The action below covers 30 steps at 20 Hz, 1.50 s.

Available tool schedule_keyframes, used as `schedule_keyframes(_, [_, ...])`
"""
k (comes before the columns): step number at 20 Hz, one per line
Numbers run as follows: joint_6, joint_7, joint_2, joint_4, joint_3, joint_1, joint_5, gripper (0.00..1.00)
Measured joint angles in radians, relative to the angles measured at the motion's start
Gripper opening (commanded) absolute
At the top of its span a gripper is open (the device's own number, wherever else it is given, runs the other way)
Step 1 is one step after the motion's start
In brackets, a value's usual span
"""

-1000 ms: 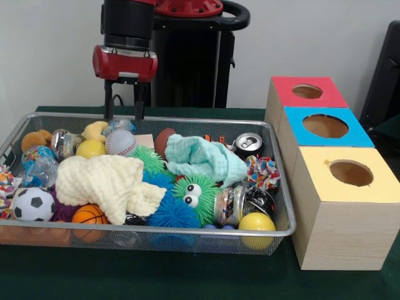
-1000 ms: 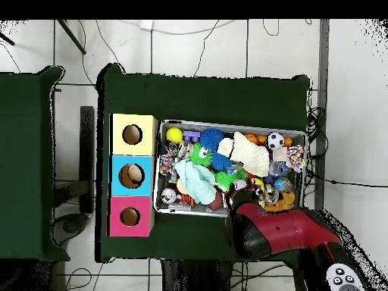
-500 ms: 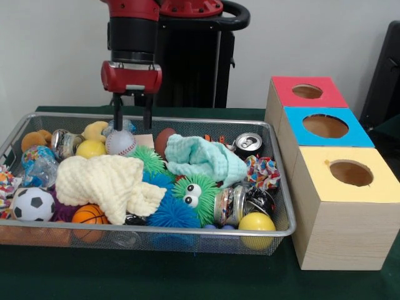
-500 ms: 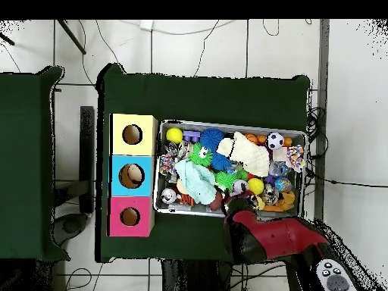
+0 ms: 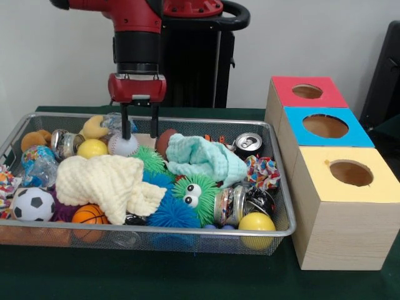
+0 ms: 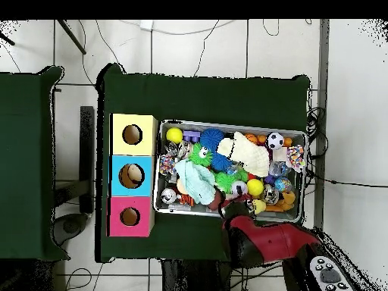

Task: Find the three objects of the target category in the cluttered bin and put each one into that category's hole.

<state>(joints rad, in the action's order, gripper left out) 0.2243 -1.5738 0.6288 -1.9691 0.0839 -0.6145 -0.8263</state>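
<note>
Pincer [image 5: 138, 134] hangs over the far side of the wire bin [image 5: 281, 226], fingers apart and holding nothing, tips just above the clutter. Directly beside its one fingertip lies the white baseball [image 5: 122, 145], the likely target; a brown ball [image 5: 164, 141] sits on the other side. Judged step: first pick, nothing yet delivered to the coloured boxes [image 5: 323, 127], well off to the side. Next move calls for centring over the baseball, descending and closing. No legible writing or brands.
</note>
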Motion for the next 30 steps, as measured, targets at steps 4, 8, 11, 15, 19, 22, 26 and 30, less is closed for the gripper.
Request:
schedule_keyframes(4, [0.037,0.000,-0.021,0.000,0.002,-0.024,0.000,1.00])
schedule_keyframes(8, [0.037,0.000,-0.025,0.000,0.012,-0.062,0.000,1.00])
schedule_keyframes(11, [0.027,0.000,-0.024,0.000,0.024,-0.103,-0.002,1.00])
schedule_keyframes(15, [-0.020,0.000,-0.018,-0.002,0.046,-0.164,-0.009,1.00])
schedule_keyframes(19, [-0.077,0.000,-0.003,-0.007,0.054,-0.200,-0.009,1.00])
schedule_keyframes(22, [-0.102,0.000,0.010,-0.014,0.055,-0.210,-0.009,1.00])
schedule_keyframes(26, [-0.106,0.000,0.034,-0.028,0.055,-0.200,-0.009,1.00])
schedule_keyframes(30, [-0.106,0.000,0.045,-0.037,0.055,-0.183,-0.009,1.00])
